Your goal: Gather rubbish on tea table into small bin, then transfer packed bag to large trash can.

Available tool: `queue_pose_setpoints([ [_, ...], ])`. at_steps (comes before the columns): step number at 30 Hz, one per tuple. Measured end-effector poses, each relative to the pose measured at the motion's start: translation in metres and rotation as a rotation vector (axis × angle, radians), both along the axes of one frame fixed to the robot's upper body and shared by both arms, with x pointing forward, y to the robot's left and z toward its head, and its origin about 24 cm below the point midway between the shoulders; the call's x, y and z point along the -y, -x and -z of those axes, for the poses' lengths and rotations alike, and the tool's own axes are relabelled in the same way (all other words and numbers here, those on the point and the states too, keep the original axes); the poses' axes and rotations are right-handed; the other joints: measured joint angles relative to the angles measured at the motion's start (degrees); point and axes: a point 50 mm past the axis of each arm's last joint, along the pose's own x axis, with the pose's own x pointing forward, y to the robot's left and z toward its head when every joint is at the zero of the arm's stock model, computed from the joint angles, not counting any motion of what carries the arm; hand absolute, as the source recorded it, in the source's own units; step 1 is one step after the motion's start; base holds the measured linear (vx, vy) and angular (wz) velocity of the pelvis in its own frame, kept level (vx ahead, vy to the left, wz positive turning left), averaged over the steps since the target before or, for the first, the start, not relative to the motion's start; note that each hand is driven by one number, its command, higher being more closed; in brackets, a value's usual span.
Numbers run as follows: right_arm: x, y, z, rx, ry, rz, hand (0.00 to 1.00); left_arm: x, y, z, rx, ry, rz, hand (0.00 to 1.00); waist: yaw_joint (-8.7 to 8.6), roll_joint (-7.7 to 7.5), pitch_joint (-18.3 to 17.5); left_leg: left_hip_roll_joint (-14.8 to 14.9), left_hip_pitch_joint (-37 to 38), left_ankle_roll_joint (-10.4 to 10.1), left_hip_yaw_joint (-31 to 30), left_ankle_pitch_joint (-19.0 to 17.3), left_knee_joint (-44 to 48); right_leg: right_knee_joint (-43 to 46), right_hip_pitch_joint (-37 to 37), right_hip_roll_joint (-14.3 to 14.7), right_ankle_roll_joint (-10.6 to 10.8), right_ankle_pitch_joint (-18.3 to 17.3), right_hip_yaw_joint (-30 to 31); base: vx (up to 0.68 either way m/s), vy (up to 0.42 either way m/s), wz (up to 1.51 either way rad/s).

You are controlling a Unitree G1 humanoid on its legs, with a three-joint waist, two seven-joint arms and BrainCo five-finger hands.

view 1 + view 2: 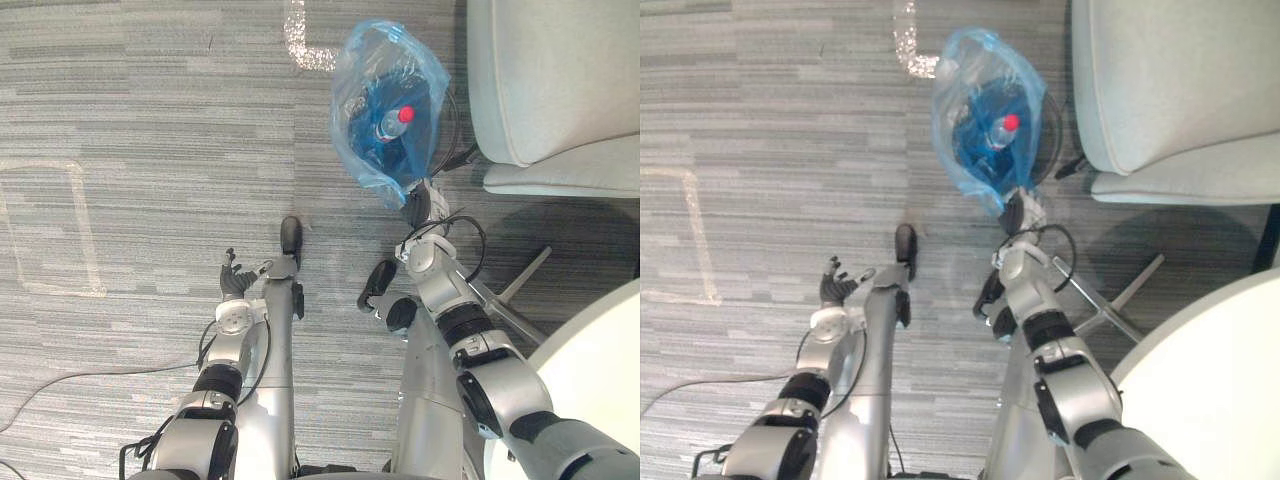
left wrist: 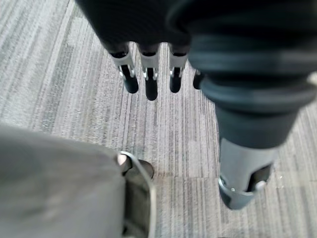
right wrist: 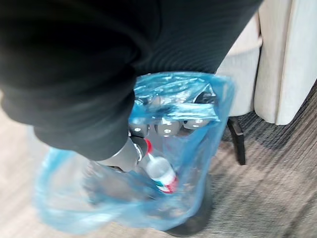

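The right hand (image 1: 415, 207) is clenched on the near rim of the blue bag (image 1: 385, 100), its fingers (image 3: 167, 130) hooked into the mouth and showing through the film. The bag is thin, crinkled, see-through plastic, sagging wide over the striped grey carpet (image 1: 150, 100). Inside it lies a clear bottle (image 1: 393, 124) with a red cap. Just beside the bag on its right stands a pale upholstered chair (image 1: 560, 80) with rounded corners. The curved white edge of the desk (image 1: 600, 380) lies nearer the robot, well apart from the bag. To the bag's left the carpet is open, marked with white tape (image 1: 300, 45). The right arm reaches forward. The left hand (image 1: 235, 278) hangs low, fingers (image 2: 151, 84) straight and released, grasping nothing.
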Motion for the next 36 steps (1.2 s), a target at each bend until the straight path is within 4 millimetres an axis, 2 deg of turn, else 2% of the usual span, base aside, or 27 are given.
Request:
queue_pose_setpoints([
  [3, -0.016, 0.012, 0.009, 0.004, -0.033, -0.063, 1.0, 0.006, 0.008, 0.012, -0.048, 0.01, 0.007, 0.0, -0.17, -0.03, 0.0, 0.3, 5.7, -0.2, 0.6, 0.0, -2.7, -3.5, 5.7, 0.7, 0.3, 0.8, -0.2, 0.0, -0.002, -0.04],
  [7, -0.028, 0.031, 0.023, -0.01, -0.084, -0.122, 1.0, 0.016, 0.021, 0.027, -0.111, 0.022, 0.041, 0.0, -0.31, -0.26, 0.0, 1.2, 12.5, 0.0, 2.6, 0.1, -5.7, -7.3, 12.7, 1.3, 1.1, 1.4, -0.5, 0.03, -0.005, 0.02],
  [10, -0.037, 0.044, 0.03, -0.015, -0.12, -0.175, 1.0, 0.017, 0.034, 0.039, -0.155, 0.016, 0.045, 0.0, -0.65, -0.76, -0.3, 1.1, 18.4, 0.1, 3.1, 0.2, -7.8, -10.4, 18.9, 1.7, 1.5, 1.8, -0.6, 0.08, 0.002, -0.02],
  [12, -0.043, 0.051, 0.035, -0.029, -0.121, -0.208, 1.0, 0.015, 0.039, 0.044, -0.174, 0.0, 0.048, 0.0, -0.71, -1.4, -0.7, 1.2, 21.2, 0.0, 3.2, 0.0, -9.1, -12.0, 21.7, 2.0, 1.7, 2.0, -0.7, 0.05, -0.009, -0.02],
  [17, -0.053, 0.072, 0.044, -0.049, -0.153, -0.29, 1.0, 0.01, 0.065, 0.064, -0.266, -0.05, 0.079, 0.0, -1.16, -4.71, -3.8, 1.2, 30.3, -0.4, 4.4, 0.2, -14.6, -19.2, 30.7, 3.5, 2.6, 3.3, -0.7, 0.08, -0.026, -0.06],
  [21, -0.056, 0.075, 0.05, -0.084, -0.137, -0.327, 1.0, 0.012, 0.08, 0.081, -0.364, -0.1, 0.167, 0.0, -2.37, -5.84, -6.8, 1.2, 35.4, -0.8, 4.4, 1.3, -18.9, -26.3, 36.6, 5.2, 3.2, 5.6, -0.7, 0.14, -0.004, -0.04],
  [26, -0.054, 0.076, 0.052, -0.101, -0.102, -0.37, 1.0, 0.006, 0.093, 0.091, -0.432, -0.156, 0.219, 0.0, -2.92, -5.9, -8.0, 1.0, 41.8, -0.8, 5.9, 1.4, -22.5, -32.6, 43.2, 6.3, 3.8, 7.9, 0.4, 0.13, 0.022, -0.15],
  [29, -0.048, 0.078, 0.057, -0.119, -0.088, -0.373, 1.0, 0.003, 0.1, 0.095, -0.459, -0.189, 0.246, 0.0, -3.21, -5.87, -10.8, 0.9, 43.7, -0.8, 6.5, 1.8, -24.6, -35.5, 44.9, 6.8, 4.0, 9.2, 1.0, 0.06, 0.007, -0.15],
  [33, -0.047, 0.087, 0.066, -0.164, -0.101, -0.396, 1.0, 0.01, 0.108, 0.1, -0.48, -0.217, 0.308, 0.0, -3.82, -5.68, -12.6, 0.3, 49.8, -1.1, 7.8, 3.6, -29.8, -38.1, 49.0, 6.9, 4.5, 10.1, 2.5, 0.02, 0.006, -0.15],
  [35, -0.045, 0.091, 0.063, -0.15, -0.124, -0.416, 1.0, 0.017, 0.109, 0.097, -0.455, -0.242, 0.37, 0.0, -4.01, -5.37, -13.8, 0.0, 52.2, -1.0, 8.8, 5.1, -33.4, -39.5, 49.8, 7.1, 4.5, 11.0, 3.1, -0.04, 0.017, -0.2],
  [36, -0.042, 0.091, 0.06, -0.137, -0.108, -0.428, 1.0, 0.021, 0.109, 0.087, -0.388, -0.272, 0.419, 0.0, -4.25, -5.2, -14.1, 0.0, 53.2, -0.9, 9.0, 5.8, -35.0, -39.9, 50.1, 7.2, 4.6, 11.3, 3.4, -0.08, 0.03, -0.12],
])
